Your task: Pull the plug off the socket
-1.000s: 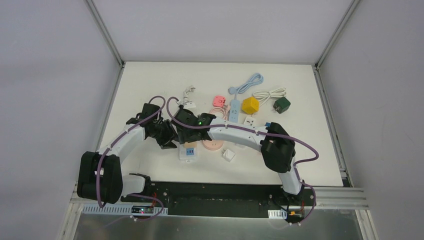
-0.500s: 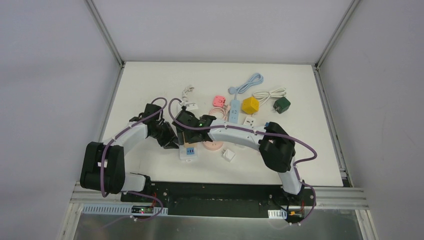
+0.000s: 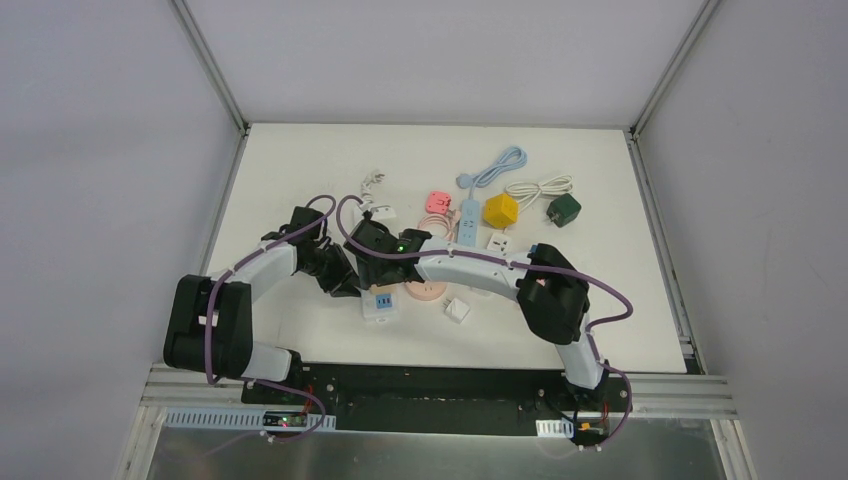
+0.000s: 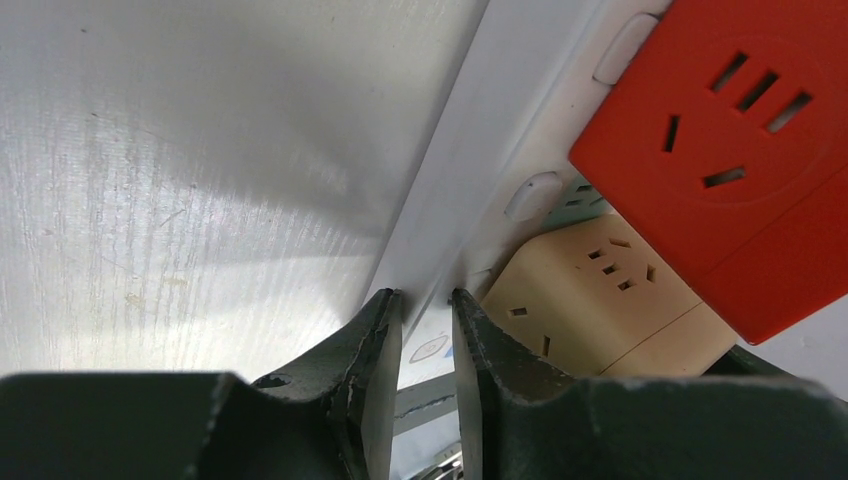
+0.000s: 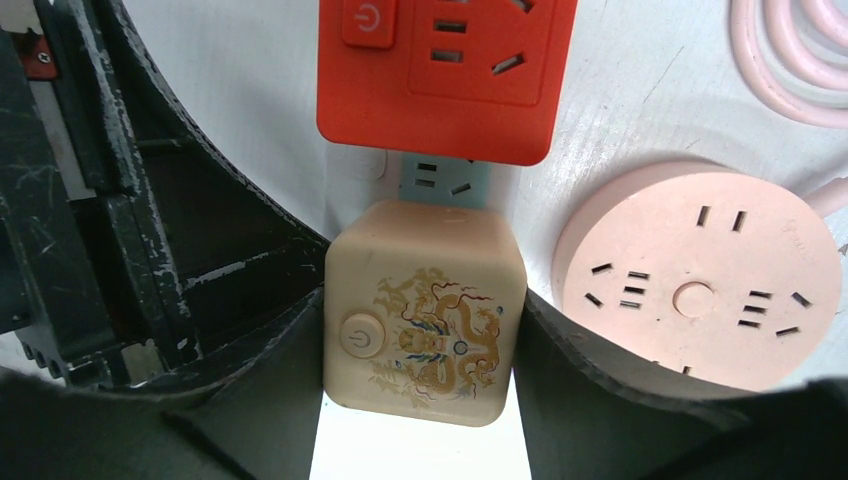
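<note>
A white power strip (image 3: 381, 306) with blue sockets lies on the table; it also shows in the left wrist view (image 4: 500, 130). A beige cube plug (image 5: 425, 310) with a dragon picture and a red cube plug (image 5: 445, 75) sit in the strip. My right gripper (image 5: 422, 318) is shut on the beige cube, one finger on each side. My left gripper (image 4: 425, 300) is shut on the strip's thin side edge, beside the beige cube (image 4: 590, 290) and the red cube (image 4: 730, 150). In the top view both grippers (image 3: 345, 283) (image 3: 378, 275) meet over the strip.
A pink round socket (image 5: 695, 275) lies right of the beige cube, its pink cable (image 5: 790, 60) behind. Farther back stand a yellow cube (image 3: 501, 210), a green adapter (image 3: 563, 210), a light blue strip (image 3: 468, 220), a pink plug (image 3: 437, 200) and a white cube (image 3: 457, 310).
The left arm's elbow has swung slightly, and the strip has shifted a little under the grippers. Both grippers stay together over the strip.
</note>
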